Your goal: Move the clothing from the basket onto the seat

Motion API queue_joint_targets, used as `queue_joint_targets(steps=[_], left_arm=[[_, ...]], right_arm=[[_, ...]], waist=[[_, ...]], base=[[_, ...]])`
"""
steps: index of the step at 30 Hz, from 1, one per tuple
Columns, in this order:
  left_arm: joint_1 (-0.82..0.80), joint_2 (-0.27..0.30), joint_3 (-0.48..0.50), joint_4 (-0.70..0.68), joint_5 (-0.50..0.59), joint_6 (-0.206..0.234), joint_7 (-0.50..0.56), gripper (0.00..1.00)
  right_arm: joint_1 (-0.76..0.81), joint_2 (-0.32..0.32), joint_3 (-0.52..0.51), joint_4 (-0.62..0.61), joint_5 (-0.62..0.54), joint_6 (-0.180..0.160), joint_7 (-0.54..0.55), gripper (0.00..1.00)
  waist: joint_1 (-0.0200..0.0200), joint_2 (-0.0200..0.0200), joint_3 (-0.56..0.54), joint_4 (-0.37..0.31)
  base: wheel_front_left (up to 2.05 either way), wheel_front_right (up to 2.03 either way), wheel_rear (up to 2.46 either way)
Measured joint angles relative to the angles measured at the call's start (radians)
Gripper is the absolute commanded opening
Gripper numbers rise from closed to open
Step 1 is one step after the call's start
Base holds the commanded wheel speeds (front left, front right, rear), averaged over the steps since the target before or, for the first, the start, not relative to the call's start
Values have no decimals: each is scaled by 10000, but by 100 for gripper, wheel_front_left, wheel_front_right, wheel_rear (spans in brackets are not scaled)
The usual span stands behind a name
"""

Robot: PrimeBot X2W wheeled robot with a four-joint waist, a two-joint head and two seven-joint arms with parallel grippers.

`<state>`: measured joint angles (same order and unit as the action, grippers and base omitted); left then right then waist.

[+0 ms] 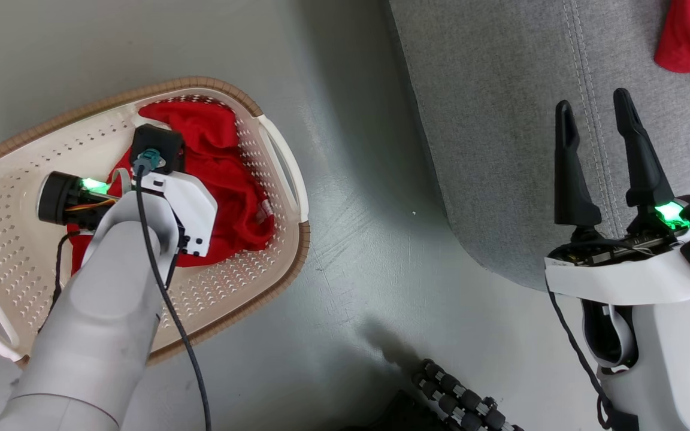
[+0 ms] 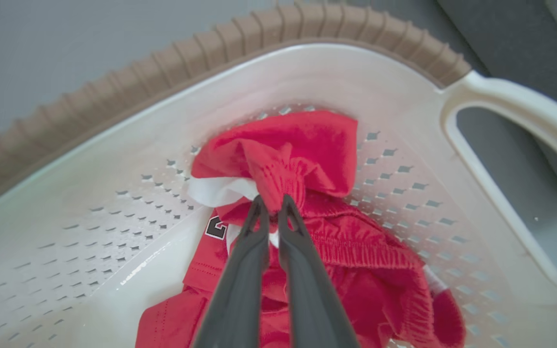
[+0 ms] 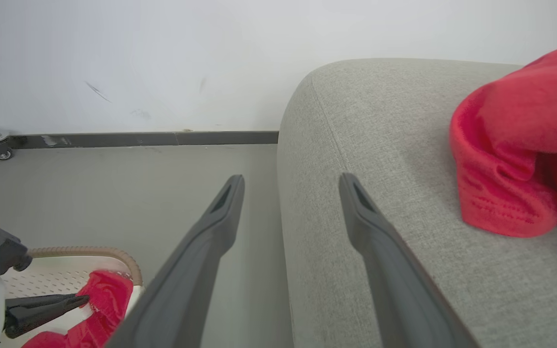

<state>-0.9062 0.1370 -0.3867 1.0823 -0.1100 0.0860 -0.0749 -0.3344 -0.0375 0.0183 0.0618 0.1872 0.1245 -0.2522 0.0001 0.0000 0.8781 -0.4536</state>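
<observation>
Your left gripper [image 2: 272, 200] is clamped on the clothing [image 2: 317, 140] in the basket [image 2: 114, 169] by one handle [image 2: 525, 96]; your right gripper [image 1: 592, 100] hangs spread above the seat [image 1: 489, 90] edge.

Soft, even light fills all three views, bright without harsh glare: in the head view the floor [image 1: 369, 239] carries a dull sheen and a faint shadow at lower centre, and green lamps [image 1: 670, 214] glow at both wrists. In the left wrist view the basket [image 2: 114, 87] rim at the upper left is blurred and bowed by the wide lens, and the left gripper [image 2: 272, 200] softens toward the bottom edge while the clothing [image 2: 307, 145] at centre is sharp. In the right wrist view the wall [image 3: 162, 58] across the top is washed nearly white, and the right gripper [image 3: 291, 178] blurs at the bottom.
</observation>
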Motion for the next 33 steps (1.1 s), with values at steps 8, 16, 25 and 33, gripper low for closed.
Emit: queue_joint_targets(steps=[8,16,25,33], left_arm=[[1,125,-104,-138,61,-81,-531,0],[57,194,-581,-343,527,-119,-1122,0],[714,121,-817,-855,616,-117,-1471,0],[1258,48,-811,-1678,610,-46,-1647,0]], right_arm=[[-388,-2,171,33,33,0,0,100],[-407,-2,146,232,17,0,0,100],[-647,-6,-59,414,-180,0,0,100],[-810,-10,-138,487,-420,0,0,100]], waist=[[0,0,-67,114],[0,0,-257,312],[0,0,-606,617],[0,0,-1029,971]], base=[[0,0,0],[0,0,0],[0,0,0],[0,0,0]])
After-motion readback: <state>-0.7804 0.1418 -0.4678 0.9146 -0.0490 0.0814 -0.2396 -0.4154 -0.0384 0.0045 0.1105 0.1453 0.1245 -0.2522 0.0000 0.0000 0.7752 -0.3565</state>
